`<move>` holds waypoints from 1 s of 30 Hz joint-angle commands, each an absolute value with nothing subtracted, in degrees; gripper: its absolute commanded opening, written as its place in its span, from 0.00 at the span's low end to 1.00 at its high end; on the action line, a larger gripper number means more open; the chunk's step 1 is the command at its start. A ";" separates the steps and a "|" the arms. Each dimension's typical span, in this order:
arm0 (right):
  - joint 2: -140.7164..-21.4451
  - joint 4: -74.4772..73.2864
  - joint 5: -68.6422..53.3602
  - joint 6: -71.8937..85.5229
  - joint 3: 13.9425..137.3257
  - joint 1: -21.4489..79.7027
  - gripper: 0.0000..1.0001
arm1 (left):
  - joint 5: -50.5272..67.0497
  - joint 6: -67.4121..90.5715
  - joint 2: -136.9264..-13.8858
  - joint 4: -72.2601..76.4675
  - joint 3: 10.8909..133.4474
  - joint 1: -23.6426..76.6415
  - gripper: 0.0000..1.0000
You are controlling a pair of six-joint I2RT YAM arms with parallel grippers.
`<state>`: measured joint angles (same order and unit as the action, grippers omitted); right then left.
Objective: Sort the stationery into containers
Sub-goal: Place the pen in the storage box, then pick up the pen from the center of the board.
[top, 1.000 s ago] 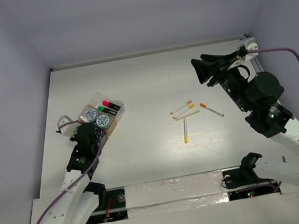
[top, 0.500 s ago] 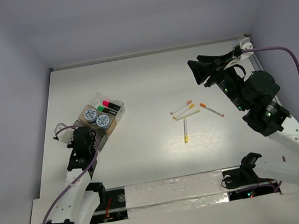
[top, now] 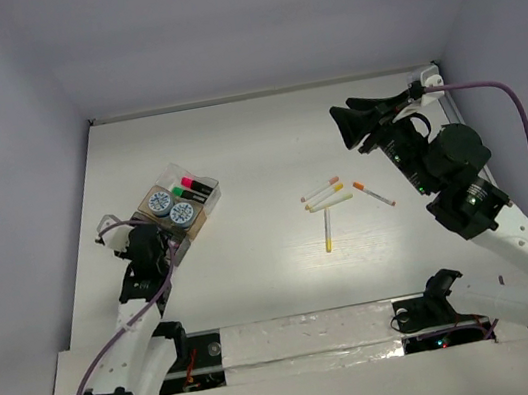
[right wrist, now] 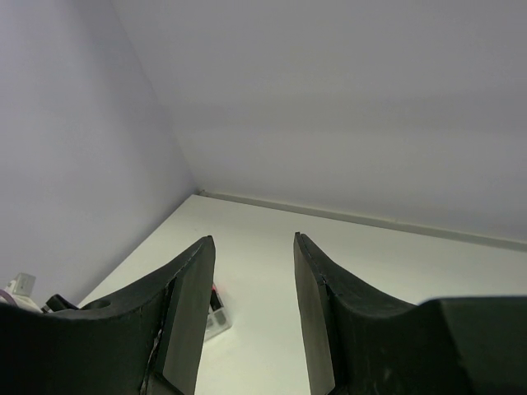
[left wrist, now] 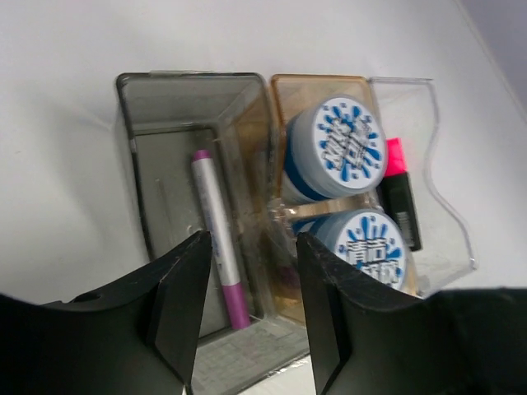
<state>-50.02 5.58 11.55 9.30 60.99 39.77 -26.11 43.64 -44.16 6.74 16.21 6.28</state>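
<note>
Left wrist camera looks down on the three joined trays. The smoky grey tray (left wrist: 132,148) holds one thin white pen (left wrist: 216,230) with purple-pink ends, lying along the length of the tray. The tan tray (left wrist: 317,82) beside it holds two round blue-white discs, the farther disc (left wrist: 339,148) and the nearer disc (left wrist: 366,251), close against each other. The clear tray (left wrist: 430,123) on the other side holds a pink-capped marker (left wrist: 398,193). From the top external camera I see also a green-capped marker (top: 178,192) beside it in the same tray.

Both disc lids carry blue printed characters with blue splashes around them, but I cannot read them.

My left gripper (left wrist: 251,239) hangs just above the grey tray. Its jaws are released and stand apart with nothing between them, and the pen lies free in the tray below. My own fingers (left wrist: 177,304) cover the near corners of the trays and cut off part of the nearer disc.

My right gripper (right wrist: 253,240) is raised over the far right part of the table (top: 254,138), with its jaws also apart and grasping nothing. Its camera shows mostly the walls.

The other stationery, several loose pens (top: 331,202) with yellow or orange tips, lies in the middle of the table, well apart from the trays. Some of them lie so close together that I cannot count them surely.
</note>
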 commanded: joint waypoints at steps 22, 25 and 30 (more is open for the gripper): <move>-49.66 6.59 16.26 7.30 61.70 39.55 0.49 | -29.79 31.82 -94.81 13.89 57.18 64.76 0.35; -49.92 6.33 16.35 7.29 61.87 39.55 0.49 | -30.50 31.11 -101.41 12.40 62.38 67.05 0.36; -49.83 6.42 16.35 7.21 61.87 39.55 0.49 | -29.70 31.38 -106.78 11.96 64.77 67.59 0.37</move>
